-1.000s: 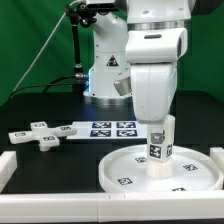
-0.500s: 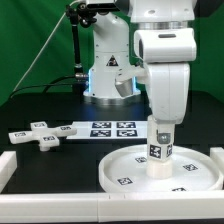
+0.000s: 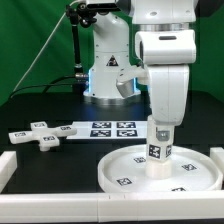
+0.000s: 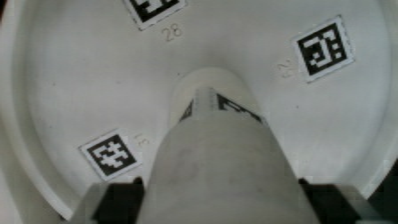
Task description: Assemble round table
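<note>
Nearest the exterior camera, a long white rail [image 3: 60, 207] runs along the front edge of the black table [image 3: 40, 165]. Just behind it lies the round disc [image 3: 115, 172], a smooth white plastic plate with a raised rim, lying flat with its hollow side up and carrying small black-and-white square tags [image 4: 324, 50] on its floor. The disc holds one thing: the short cylinder leg [image 3: 160, 150], white and tagged on its side, standing upright at the centre where its lower end meets the hub [image 4: 210, 80]. How far it is seated there cannot be told.

The gripper [image 3: 160, 131] comes straight down over the leg, and its jaws are closing around the leg's upper end. In the wrist view the two dark fingers [image 4: 121, 200] are closing in on opposite sides of the cylinder.

Farther back, toward the exterior view's left, the cross-shaped foot [image 3: 38, 133] lies flat on the table, well apart from the disc. Beside it lies the marker board [image 3: 112, 128], thin and flat. Behind stand the robot base [image 3: 105, 70] and a green curtain [image 3: 35, 40].
</note>
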Action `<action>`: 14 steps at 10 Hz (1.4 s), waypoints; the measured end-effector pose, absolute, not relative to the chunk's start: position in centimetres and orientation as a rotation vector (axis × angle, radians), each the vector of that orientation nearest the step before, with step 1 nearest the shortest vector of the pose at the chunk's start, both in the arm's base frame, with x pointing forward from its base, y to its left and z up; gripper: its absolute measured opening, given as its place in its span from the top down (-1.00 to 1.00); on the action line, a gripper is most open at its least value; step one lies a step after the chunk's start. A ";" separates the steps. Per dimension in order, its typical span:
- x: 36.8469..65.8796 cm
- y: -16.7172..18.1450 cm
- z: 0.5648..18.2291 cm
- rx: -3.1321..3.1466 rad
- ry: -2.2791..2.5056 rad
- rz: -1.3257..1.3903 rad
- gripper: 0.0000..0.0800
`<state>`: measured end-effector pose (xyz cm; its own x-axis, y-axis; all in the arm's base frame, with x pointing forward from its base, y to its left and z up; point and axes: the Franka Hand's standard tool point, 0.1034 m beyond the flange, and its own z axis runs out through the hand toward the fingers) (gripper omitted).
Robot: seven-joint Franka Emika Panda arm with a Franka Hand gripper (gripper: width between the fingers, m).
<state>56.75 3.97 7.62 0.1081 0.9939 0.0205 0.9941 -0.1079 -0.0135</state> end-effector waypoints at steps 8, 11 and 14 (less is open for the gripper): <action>56.6 3.4 7.5 -2.789 -1.365 -0.002 -0.02; 56.5 3.4 7.5 -2.911 -1.040 -0.004 -0.02; 56.4 3.4 7.4 -3.013 -0.639 0.001 -0.02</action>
